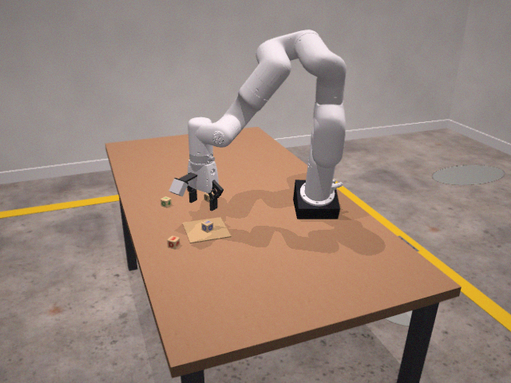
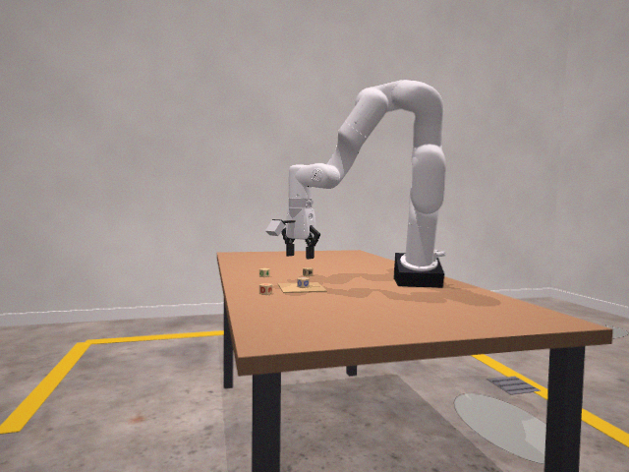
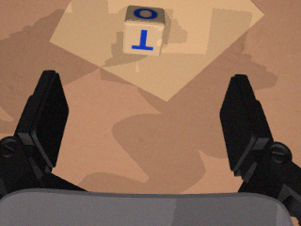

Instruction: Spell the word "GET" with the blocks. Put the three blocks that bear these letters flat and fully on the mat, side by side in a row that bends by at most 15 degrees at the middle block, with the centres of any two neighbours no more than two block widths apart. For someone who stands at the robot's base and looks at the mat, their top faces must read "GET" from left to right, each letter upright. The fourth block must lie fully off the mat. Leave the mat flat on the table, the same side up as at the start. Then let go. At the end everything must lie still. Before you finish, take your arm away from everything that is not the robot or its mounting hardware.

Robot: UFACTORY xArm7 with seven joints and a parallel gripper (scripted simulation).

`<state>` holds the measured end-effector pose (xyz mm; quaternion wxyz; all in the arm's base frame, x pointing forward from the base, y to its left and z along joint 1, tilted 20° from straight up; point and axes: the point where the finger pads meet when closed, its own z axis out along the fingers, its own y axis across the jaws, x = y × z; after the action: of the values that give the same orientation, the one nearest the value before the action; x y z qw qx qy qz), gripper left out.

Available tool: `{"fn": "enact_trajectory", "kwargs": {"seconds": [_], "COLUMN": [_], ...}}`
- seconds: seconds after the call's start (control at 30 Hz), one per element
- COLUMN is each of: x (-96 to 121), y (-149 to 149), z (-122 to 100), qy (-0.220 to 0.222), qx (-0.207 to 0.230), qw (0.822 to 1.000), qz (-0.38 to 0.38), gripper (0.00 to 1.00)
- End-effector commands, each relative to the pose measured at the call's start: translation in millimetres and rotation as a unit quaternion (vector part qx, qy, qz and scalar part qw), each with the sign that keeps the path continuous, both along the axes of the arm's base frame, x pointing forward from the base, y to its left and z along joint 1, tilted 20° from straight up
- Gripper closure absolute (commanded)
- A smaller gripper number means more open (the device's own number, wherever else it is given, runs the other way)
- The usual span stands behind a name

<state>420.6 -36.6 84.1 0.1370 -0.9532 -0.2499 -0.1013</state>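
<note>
My gripper (image 1: 203,205) (image 2: 300,255) (image 3: 144,91) is open and empty, pointing down above the table behind the mat. The mat (image 1: 218,234) (image 2: 315,287) (image 3: 188,66) lies flat. A blue-lettered block (image 1: 207,226) (image 2: 303,282) (image 3: 144,35) stands on it. Its bright face shows T, upside down in the wrist view. A red-lettered block (image 1: 173,242) (image 2: 265,288) stands off the mat at its left. A green-lettered block (image 1: 165,202) (image 2: 263,272) stands farther back left. A dark-lettered block (image 1: 206,197) (image 2: 308,271) stands behind the mat, partly hidden by the gripper in the top view. Those three top letters are unreadable.
The brown table (image 1: 288,288) (image 2: 406,324) carries everything. The robot's black base (image 1: 317,212) (image 2: 419,278) stands to the right of the mat. The table's left edge runs past the red-lettered and green-lettered blocks. The arm's shadows cross the table and mat.
</note>
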Motion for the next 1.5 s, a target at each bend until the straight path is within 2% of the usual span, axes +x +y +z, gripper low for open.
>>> {"fn": "enact_trajectory", "kwargs": {"seconds": [0.0, 0.23, 0.3, 0.37, 0.8, 0.87, 0.9, 1.1, 1.37, 1.43, 1.47], "x": [0.9, 0.2, 0.2, -0.1, -1.2, -1.2, -1.5, -2.0, -2.6, -2.6, -2.9], "y": [-1.2, -1.7, -1.7, -2.0, -2.7, -2.7, -2.9, -3.2, -3.7, -3.7, -3.9], "z": [1.0, 0.6, 0.6, 0.4, -0.3, -0.3, -0.4, -0.7, -1.1, -1.1, -1.3], "qy": [-0.015, -0.042, -0.042, -0.055, -0.097, -0.097, -0.106, -0.124, -0.149, -0.149, -0.158], "qx": [-0.006, -0.017, -0.017, -0.022, -0.039, -0.039, -0.043, -0.05, -0.06, -0.06, -0.064], "qw": [0.999, 0.992, 0.992, 0.985, 0.952, 0.952, 0.941, 0.919, 0.88, 0.88, 0.864], "qz": [0.039, 0.121, 0.121, 0.16, 0.289, 0.289, 0.318, 0.372, 0.447, 0.447, 0.474], "gripper": [0.0, 0.0, 0.0, 0.0, 0.0, 0.0, 0.0, 0.0, 0.0, 0.0, 0.0]}}
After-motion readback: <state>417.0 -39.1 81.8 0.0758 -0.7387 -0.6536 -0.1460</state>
